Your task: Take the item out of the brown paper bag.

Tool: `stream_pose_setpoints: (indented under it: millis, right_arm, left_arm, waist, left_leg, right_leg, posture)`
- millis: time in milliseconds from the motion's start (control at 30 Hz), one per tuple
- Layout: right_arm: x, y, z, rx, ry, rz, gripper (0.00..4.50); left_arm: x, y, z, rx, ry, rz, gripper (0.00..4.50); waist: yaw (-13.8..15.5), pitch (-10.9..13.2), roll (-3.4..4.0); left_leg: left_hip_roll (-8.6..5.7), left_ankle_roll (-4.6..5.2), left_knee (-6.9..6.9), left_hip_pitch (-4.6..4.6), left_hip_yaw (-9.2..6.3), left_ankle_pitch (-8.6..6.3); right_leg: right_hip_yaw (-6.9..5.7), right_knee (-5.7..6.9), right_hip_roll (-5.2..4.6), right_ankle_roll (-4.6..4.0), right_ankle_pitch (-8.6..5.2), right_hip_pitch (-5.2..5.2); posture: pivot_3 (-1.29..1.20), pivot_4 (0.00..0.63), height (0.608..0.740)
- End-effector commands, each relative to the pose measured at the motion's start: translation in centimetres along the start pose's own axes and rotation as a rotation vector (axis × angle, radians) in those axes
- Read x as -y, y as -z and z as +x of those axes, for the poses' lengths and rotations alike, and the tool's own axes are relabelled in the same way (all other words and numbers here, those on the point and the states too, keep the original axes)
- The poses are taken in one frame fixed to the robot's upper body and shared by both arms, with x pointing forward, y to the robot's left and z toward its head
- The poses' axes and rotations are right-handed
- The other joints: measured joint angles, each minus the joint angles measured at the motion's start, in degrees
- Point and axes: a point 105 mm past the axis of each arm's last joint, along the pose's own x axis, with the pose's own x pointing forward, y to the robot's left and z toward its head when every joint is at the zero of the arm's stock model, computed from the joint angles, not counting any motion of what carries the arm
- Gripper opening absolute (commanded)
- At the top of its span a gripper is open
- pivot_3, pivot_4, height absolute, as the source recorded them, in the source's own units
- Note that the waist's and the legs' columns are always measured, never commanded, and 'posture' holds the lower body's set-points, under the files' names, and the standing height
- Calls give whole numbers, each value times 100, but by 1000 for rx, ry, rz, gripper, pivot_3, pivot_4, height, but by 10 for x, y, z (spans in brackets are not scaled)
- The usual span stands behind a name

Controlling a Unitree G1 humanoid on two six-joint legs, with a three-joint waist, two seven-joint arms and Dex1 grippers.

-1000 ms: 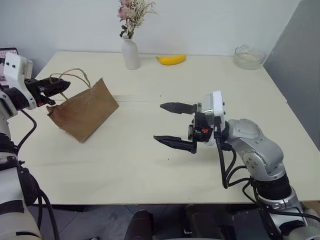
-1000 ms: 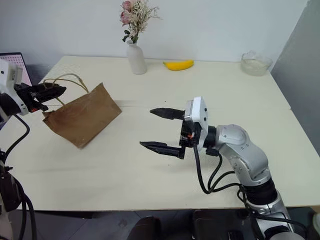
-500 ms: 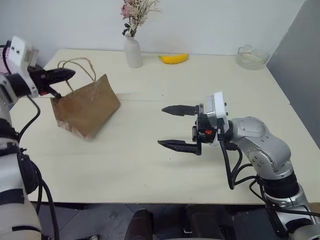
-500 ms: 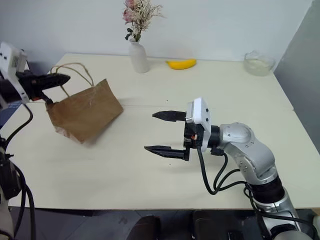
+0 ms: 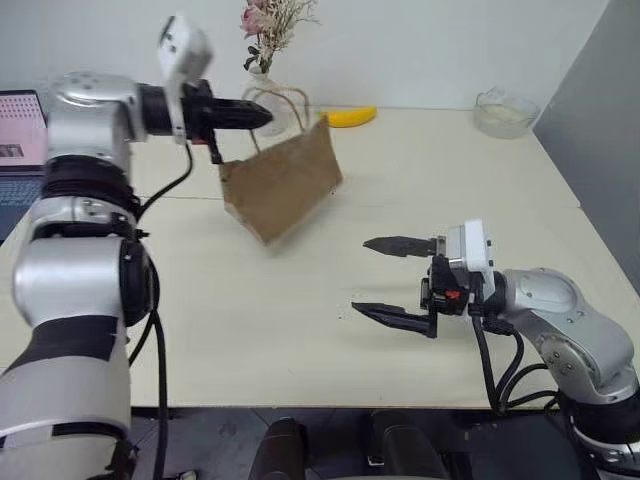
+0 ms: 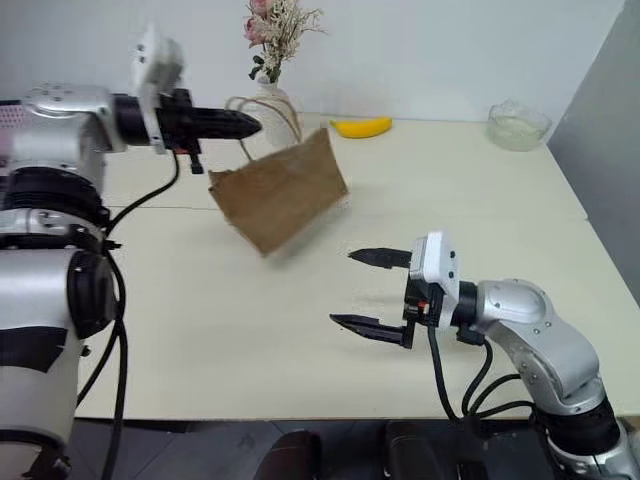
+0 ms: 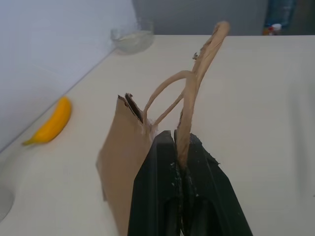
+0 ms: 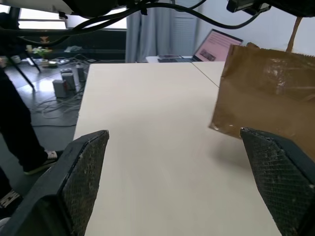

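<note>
My left pincer (image 7: 181,162) is clamped on a thin tan loop handle (image 7: 196,83) of the crinkled brown kraft paper bag (image 5: 283,183), which hangs tilted above the cream counter (image 5: 300,320), in front of the white vase (image 6: 272,103). My right pincer (image 5: 392,280) stands wide and empty, nearer me. I cannot see the item.

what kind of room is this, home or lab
Probably a lab or office test space: a plain cream table staged with a paper bag, cables and gear on the floor, and a laptop.
</note>
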Motion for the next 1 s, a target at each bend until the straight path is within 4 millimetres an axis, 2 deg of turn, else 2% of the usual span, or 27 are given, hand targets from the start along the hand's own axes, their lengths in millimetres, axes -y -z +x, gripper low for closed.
stream_pose_setpoints:
  millis: [33,133,233,333,500,700,833,1000]
  right_arm:
    - [-1,-10,-8,17,46,-34,4500]
    - [1,-10,-13,8,97,-34,4500]
    - [6,-8,-20,-5,167,-38,4500]
    - [9,-8,-25,-12,216,-43,4500]
    - [12,-8,-28,-13,251,-49,4500]
    - [14,-7,-26,-11,261,-37,4500]
    - [14,-5,-26,-17,261,-33,4500]
    - [15,-2,-29,-33,264,-29,4500]
  left_arm:
    - [-6,-23,9,17,-40,162,23]
    - [-2,-22,23,-1,-33,233,23]
    - [2,-16,35,-69,-25,392,23]
    - [2,-15,41,-76,-61,482,23]
    - [2,-8,44,-56,-87,450,23]
    - [-6,-7,43,-35,-193,503,23]
    - [-3,-11,43,-4,-168,484,23]
    - [11,-9,49,23,-86,527,23]
  waist:
    - [-24,1,-1]
    - [-41,1,-1]
    - [-37,1,-2]
    - [-38,1,-2]
    - [-40,1,-3]
    - [-38,2,-3]
    - [-37,2,-3]
    - [-35,1,-3]
  left_leg:
    - [1,0,0,0,-1,0]
    - [0,0,-1,0,0,0]
    - [0,0,-2,1,2,0]
    - [0,0,-1,3,6,0]
    - [-2,0,0,3,13,0]
    - [-1,0,0,3,12,0]
    - [-3,0,1,3,13,0]
    - [-5,0,1,3,13,0]
  right_leg:
    - [3,0,0,0,0,-1]
    - [7,0,0,1,0,-2]
    - [4,1,0,1,0,-1]
    - [9,3,0,2,1,-1]
    - [11,2,3,5,2,0]
    - [10,5,3,5,3,0]
    - [11,4,3,6,3,0]
    - [9,4,3,6,3,1]
  posture:
    - [0,150,740]
    - [0,150,740]
    - [0,150,740]
    - [0,150,740]
    - [0,150,740]
    - [0,150,740]
    - [0,150,740]
    - [0,150,740]
